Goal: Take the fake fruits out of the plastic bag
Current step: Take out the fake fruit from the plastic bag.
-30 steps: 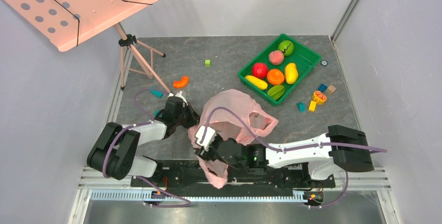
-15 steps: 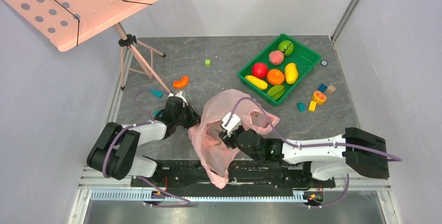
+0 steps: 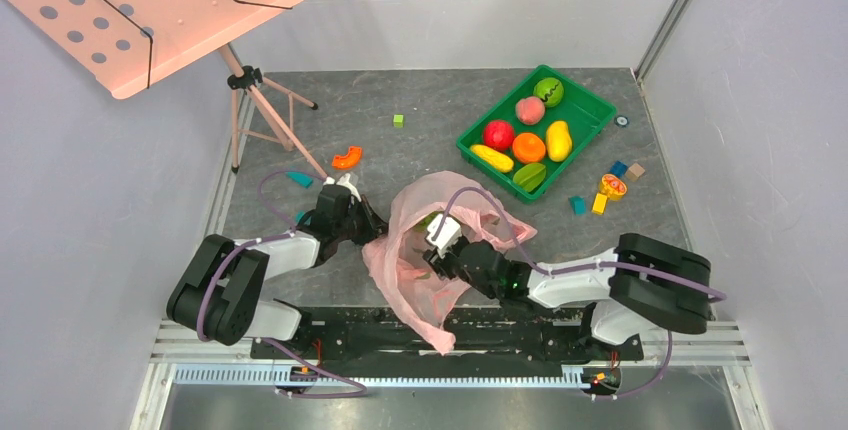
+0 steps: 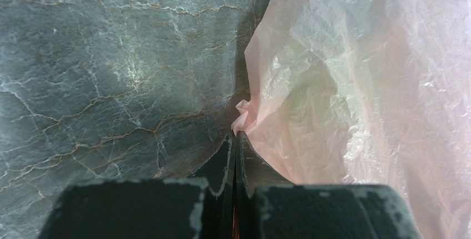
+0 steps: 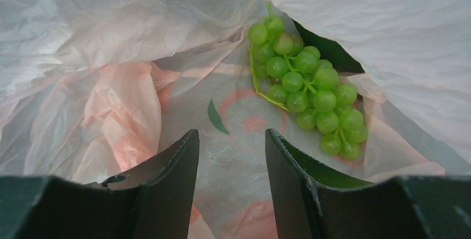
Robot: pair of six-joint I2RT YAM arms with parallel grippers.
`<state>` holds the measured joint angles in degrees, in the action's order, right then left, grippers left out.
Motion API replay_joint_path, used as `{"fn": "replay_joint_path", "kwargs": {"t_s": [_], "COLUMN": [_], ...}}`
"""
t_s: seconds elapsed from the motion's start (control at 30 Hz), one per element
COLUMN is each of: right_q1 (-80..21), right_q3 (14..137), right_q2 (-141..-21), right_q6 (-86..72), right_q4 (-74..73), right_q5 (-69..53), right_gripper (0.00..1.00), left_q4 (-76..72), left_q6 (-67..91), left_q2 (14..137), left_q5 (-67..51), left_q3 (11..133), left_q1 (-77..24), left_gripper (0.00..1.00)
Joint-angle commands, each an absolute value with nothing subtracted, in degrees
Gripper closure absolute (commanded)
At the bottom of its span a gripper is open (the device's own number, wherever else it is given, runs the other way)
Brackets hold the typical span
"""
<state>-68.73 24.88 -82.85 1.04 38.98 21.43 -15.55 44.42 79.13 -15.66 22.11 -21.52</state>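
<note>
Pinching a gathered fold at the left edge of the thin, crinkly, translucent pink plastic bag, the left gripper is pressing its two dark fingers flat together on the film, low over the grey marbled table. Just to its right, the right gripper is reaching into the bag's open mouth with its jaws standing apart, and only the bag's printed lower layer is showing through the gap. A glossy green plastic grape bunch is lying inside the bag, just beyond that gripper's right-hand finger, with the upper layer of film arching over it. Seen from above, the bag is sprawling across the near middle of the table, one end trailing over the near edge between the two arm bases. Farther back and to the right, well apart from the bag, a rectangular green plastic tray is holding a round red apple, a yellow banana, a round orange fruit, a yellow mango, a dark green oval fruit, a pink peach and a green ball with a black wavy line. Small coloured blocks are lying just right of the tray, and an orange curved piece is lying beyond the left gripper. At the far left, a pink perforated music stand is standing on a tripod.
</note>
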Motion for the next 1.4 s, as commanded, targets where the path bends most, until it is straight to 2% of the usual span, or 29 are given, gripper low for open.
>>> {"fn": "replay_joint_path", "kwargs": {"t_s": [0.0, 0.5, 0.9, 1.1, 1.23, 1.37], "right_q1": [-67.8, -64.2, -63.2, -62.4, -62.0, -61.6], "right_q3": [29.1, 37.1, 41.9, 43.6, 44.1, 43.2], "right_q2": [-87.1, -99.0, -106.3, -109.1, -110.7, -110.5], "right_q6": [4.3, 3.7, 1.0, -2.5, -4.5, -5.1], "right_q4": [44.4, 44.1, 40.9, 37.2, 36.0, 36.4], "right_q5": [20.0, 16.7, 23.4, 22.9, 22.3, 22.3], "right_gripper": [0.50, 0.49, 0.48, 0.49, 0.55, 0.74], "left_q4": [-19.3, -22.6, -22.6, -22.7, -22.5, -22.3], "left_q6": [43.9, 45.2, 45.1, 45.1, 45.1, 45.1], "left_q2": [79.1, 80.8, 80.5, 80.4, 80.3, 80.1], "left_q5": [-17.4, -18.5, -18.3, -18.3, -18.3, -18.2], "left_q3": [21.4, 20.3, 20.1, 19.9, 19.9, 19.9], "left_q1": [-21.5, -21.5, -21.5, -21.5, -21.5, -21.5], "left_gripper": [0.98, 0.98, 0.98, 0.98, 0.98, 0.98]}}
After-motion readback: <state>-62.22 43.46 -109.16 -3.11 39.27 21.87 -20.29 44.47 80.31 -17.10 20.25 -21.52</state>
